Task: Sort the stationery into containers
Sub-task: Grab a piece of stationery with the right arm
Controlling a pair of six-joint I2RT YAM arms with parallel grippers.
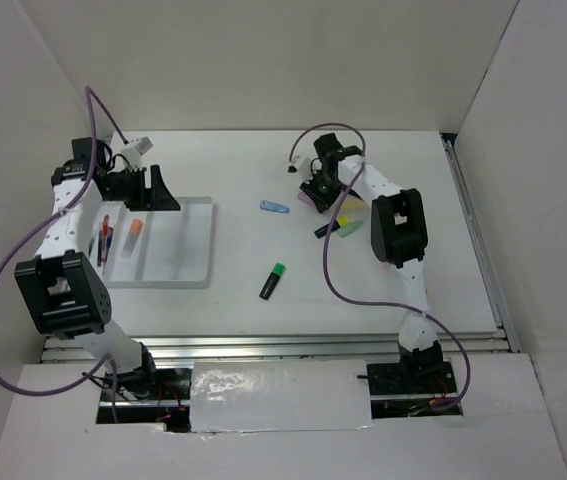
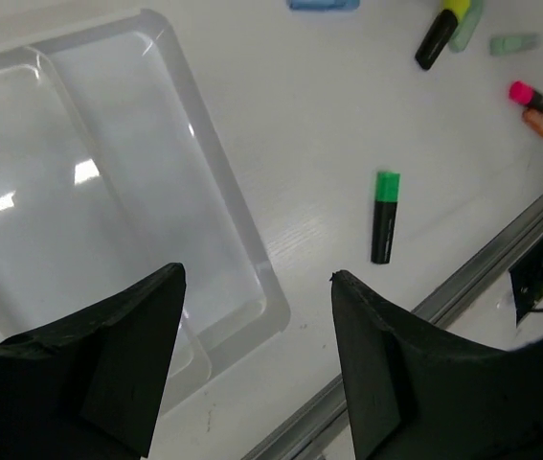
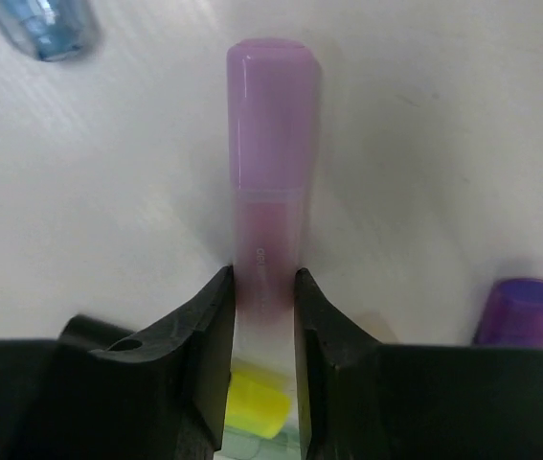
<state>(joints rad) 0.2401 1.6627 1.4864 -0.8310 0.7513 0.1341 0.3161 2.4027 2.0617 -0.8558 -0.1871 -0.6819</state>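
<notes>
Closest to the arm bases, a green-capped black highlighter lies alone on the table. Left of it sits the white tray, with an orange marker and thin pens in its left compartments. The left gripper hangs over the tray's far edge, jaws spread wide, holding nothing. Farther right, a black-and-yellow marker and a mint marker lie side by side. Just beyond them the right gripper is clamped on the body of a lilac highlighter, whose cap points out past the fingertips. A blue pen lies near, to its left.
</notes>
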